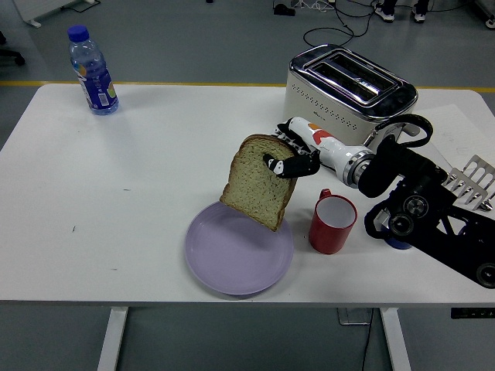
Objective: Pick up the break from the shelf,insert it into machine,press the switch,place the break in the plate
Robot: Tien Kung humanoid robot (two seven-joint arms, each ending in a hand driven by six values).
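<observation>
A slice of brown bread [255,185] hangs tilted just above the far right rim of the lilac plate [224,259]. My right hand [292,158] is shut on the bread's upper right corner, its black arm reaching in from the right across the front of the cream toaster [340,97]. The toaster's two top slots show nothing inside them. The bread's lower edge is close to the plate; I cannot tell whether it touches. My left arm is out of sight.
A red mug [332,224] stands right of the plate, under my forearm. A blue mug [398,241] is mostly hidden behind the arm. A metal rack [472,179] sits at the right edge. A water bottle [93,71] stands far left.
</observation>
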